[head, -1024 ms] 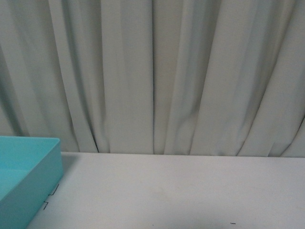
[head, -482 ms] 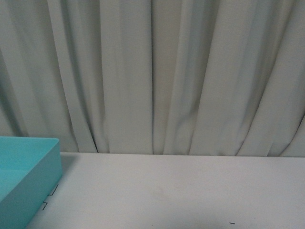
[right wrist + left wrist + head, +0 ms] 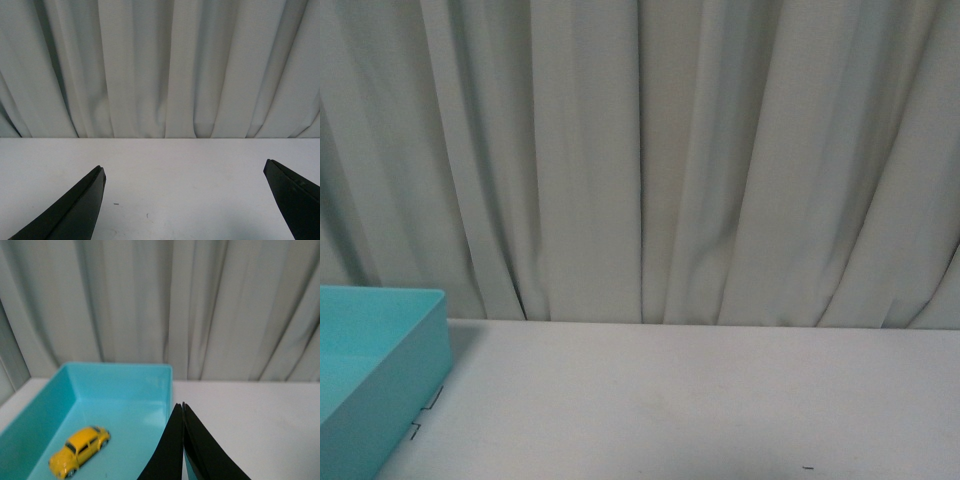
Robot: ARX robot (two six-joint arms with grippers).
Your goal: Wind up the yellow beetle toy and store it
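Observation:
The yellow beetle toy (image 3: pixel 79 450) lies on its wheels inside the turquoise tray (image 3: pixel 120 371), seen in the left wrist view. My left gripper (image 3: pixel 182 405) is shut and empty, held above the tray's right wall, apart from the toy. My right gripper (image 3: pixel 184 170) is open and empty over the bare white table, with nothing between its fingers (image 3: pixel 82 205). In the front view only a corner of the tray (image 3: pixel 415 345) shows at the lower left; neither gripper nor the toy shows there.
A pale grey curtain (image 3: pixel 640 160) hangs along the far edge of the white table (image 3: pixel 700 400). Small black marks (image 3: pixel 425 400) lie on the table beside the tray.

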